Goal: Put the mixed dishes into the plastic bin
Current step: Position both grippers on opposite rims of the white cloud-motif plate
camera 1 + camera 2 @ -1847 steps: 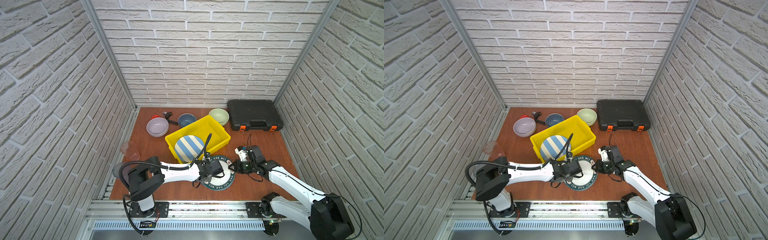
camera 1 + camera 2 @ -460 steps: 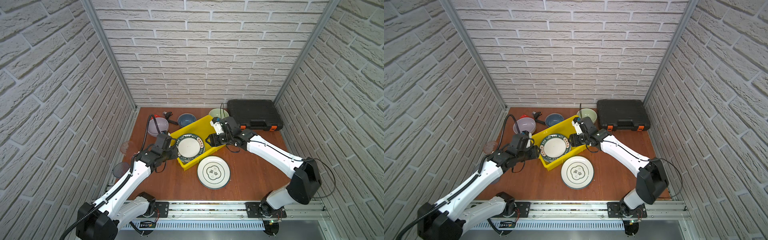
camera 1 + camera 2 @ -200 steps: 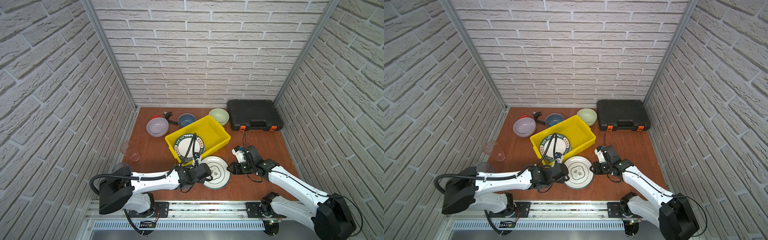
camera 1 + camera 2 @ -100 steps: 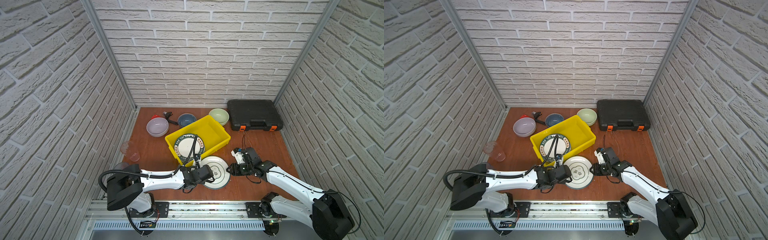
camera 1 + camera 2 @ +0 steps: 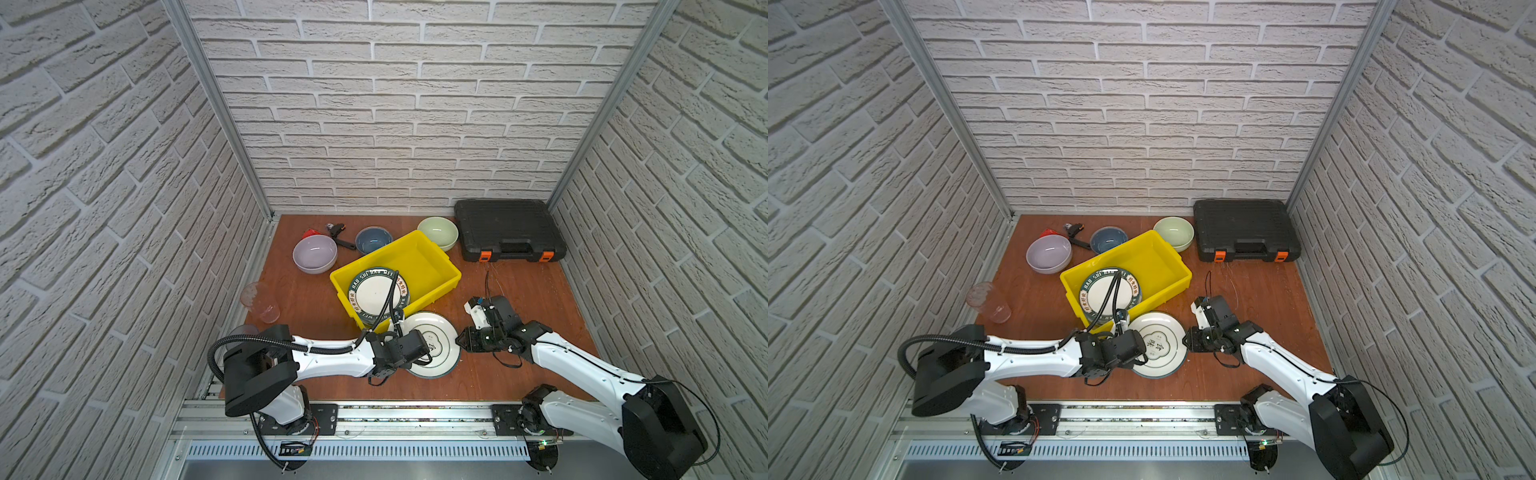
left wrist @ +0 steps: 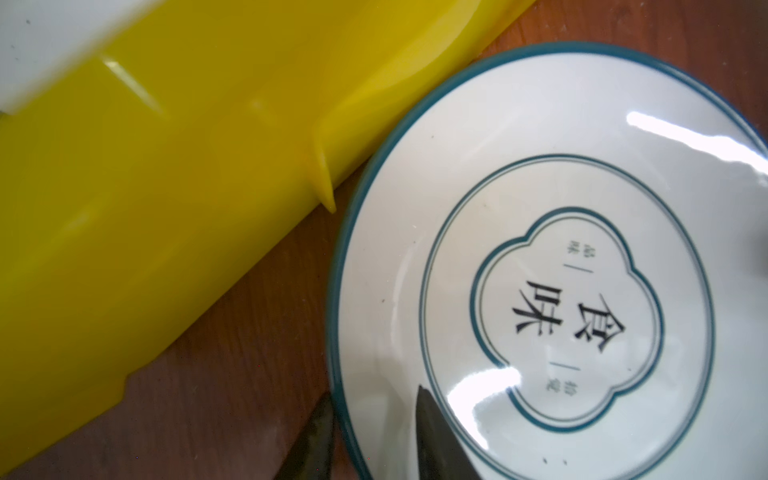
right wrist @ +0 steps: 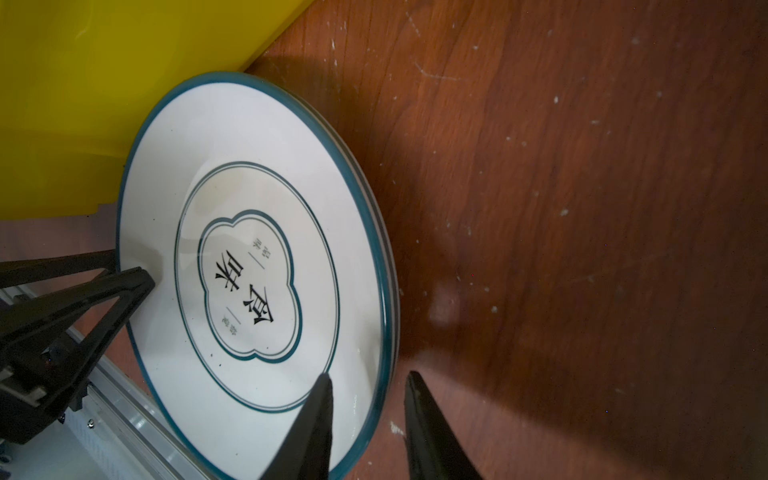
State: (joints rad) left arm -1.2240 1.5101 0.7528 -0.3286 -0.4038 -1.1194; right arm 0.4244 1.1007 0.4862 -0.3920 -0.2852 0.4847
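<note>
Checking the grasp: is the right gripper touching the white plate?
Cannot tell: the right wrist view shows the right gripper straddling the white plate rim, contact unclear.

I'm looking into a booth with white brick-pattern walls [image 5: 395,104] on three sides and aluminium posts [image 5: 218,108] in the back corners. The scuffed reddish-brown wooden tabletop [image 5: 540,299] is evenly lit, with an aluminium rail [image 5: 415,417] along its front.

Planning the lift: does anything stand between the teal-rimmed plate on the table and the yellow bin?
Only the near wall of the bin, right beside the teal-rimmed plate; the plate must rise over it. The left arm's black cable arches above the bin.
</note>
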